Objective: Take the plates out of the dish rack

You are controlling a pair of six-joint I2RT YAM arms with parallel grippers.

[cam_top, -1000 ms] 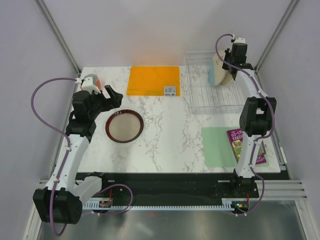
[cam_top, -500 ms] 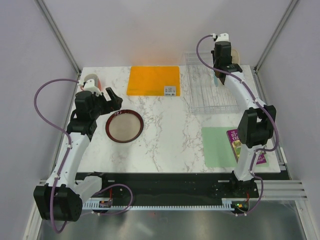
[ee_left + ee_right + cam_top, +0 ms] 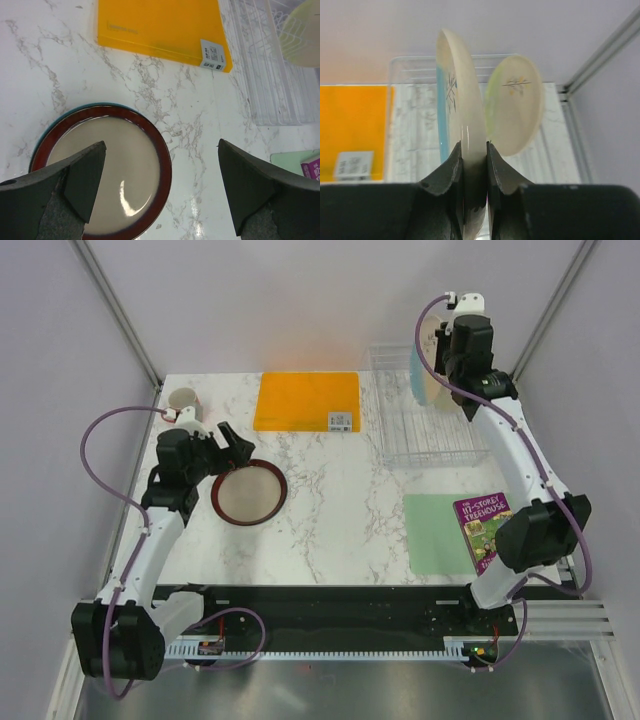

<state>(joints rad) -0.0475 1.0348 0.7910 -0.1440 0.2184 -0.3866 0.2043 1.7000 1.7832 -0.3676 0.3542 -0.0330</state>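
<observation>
Right fingers (image 3: 449,172): clamped on the blue plate (image 3: 462,95), holding it on edge over the rack (image 3: 420,435) at 1 o'clock of the worktop; upright probably suits drawing it out between the wires.
Cream plate (image 3: 516,102): upright in the rack, at 3 o'clock of the blue one, not yet unloaded.
Left fingers (image 3: 80,175): wide apart and empty above the red plate (image 3: 107,175), which lies flat at 9 o'clock.
Hidden: the blue plate's bottom edge; no fourth plate is clearly visible, and a teal sliver under the red plate is unclear.
</observation>
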